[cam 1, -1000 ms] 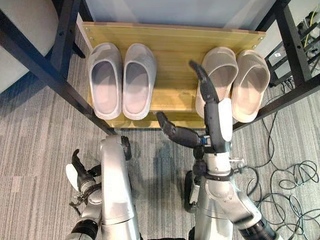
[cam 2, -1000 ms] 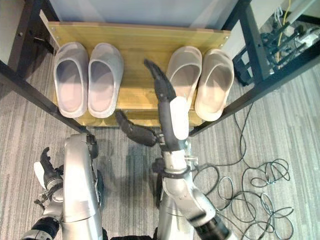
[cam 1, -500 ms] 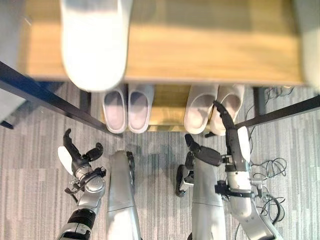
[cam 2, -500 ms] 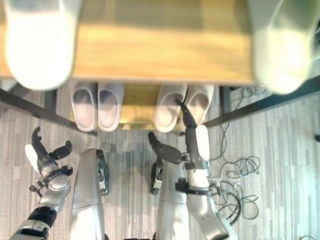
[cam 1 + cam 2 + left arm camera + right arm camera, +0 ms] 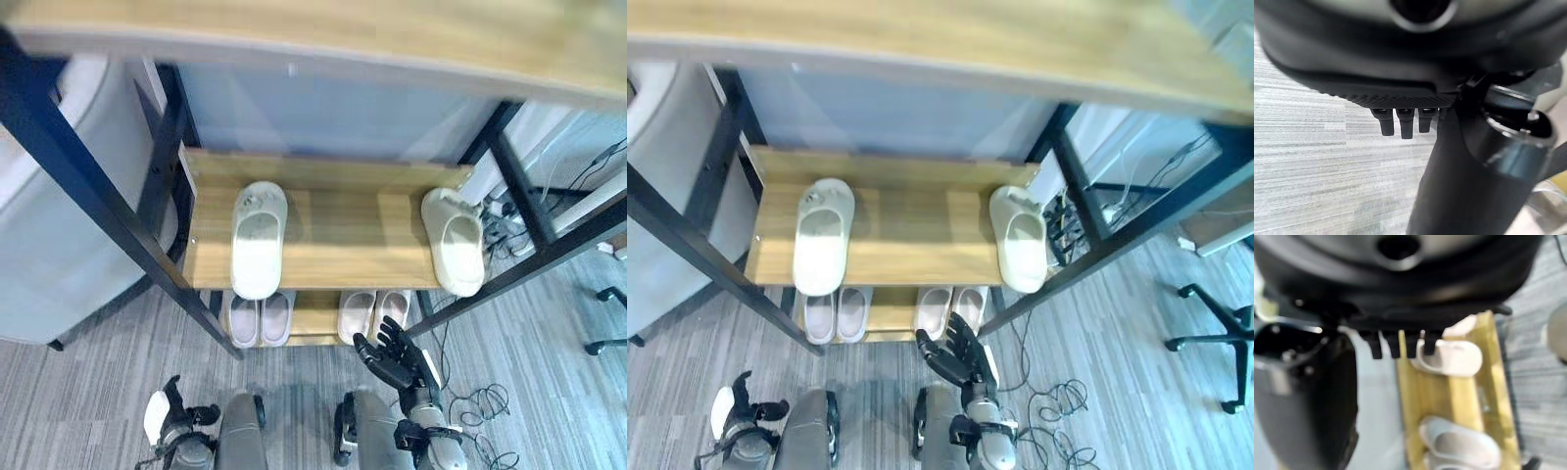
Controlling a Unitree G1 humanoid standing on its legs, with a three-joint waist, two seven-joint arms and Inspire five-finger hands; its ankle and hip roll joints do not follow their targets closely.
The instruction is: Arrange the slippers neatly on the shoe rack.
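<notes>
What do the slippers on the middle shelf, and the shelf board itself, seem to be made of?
The two pale slippers look like moulded foam or soft rubber, matte: smooth, seamless, with rounded thick edges. The shelf board looks like light wood or wood laminate, with visible grain lines. The frame looks like black painted metal.

R hand [image 5: 397, 360] pulled back off beige slippers [image 5: 373, 312], fingers spread.
</notes>
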